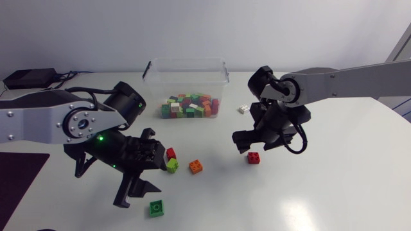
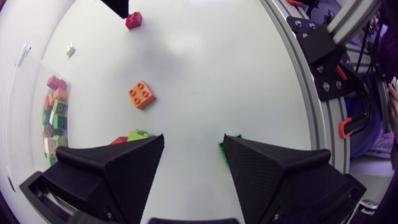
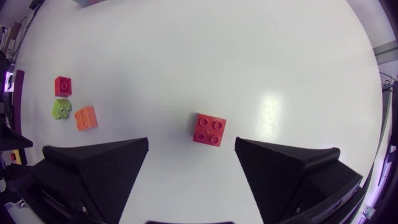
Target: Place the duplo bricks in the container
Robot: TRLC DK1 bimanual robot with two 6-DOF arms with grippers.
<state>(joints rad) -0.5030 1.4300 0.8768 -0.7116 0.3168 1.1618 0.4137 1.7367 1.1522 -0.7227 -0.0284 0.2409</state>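
A clear plastic container (image 1: 186,82) at the back holds several coloured bricks. Loose on the table lie a small red brick (image 1: 171,153), a lime brick (image 1: 172,165), an orange brick (image 1: 196,167), a green brick (image 1: 156,208), a red brick (image 1: 254,157) and a white brick (image 1: 243,109). My left gripper (image 1: 158,176) hangs open and empty over the table. The lime brick (image 2: 138,134) is by one fingertip and the green brick (image 2: 222,149) by the other, with the orange brick (image 2: 142,94) ahead. My right gripper (image 3: 191,142) is open just above the red brick (image 3: 209,129), which lies ahead between its fingers.
A black box with cables (image 1: 29,78) sits at the back left. A dark mat (image 1: 16,176) lies at the left edge. The container's wall (image 2: 53,112) shows beside my left gripper.
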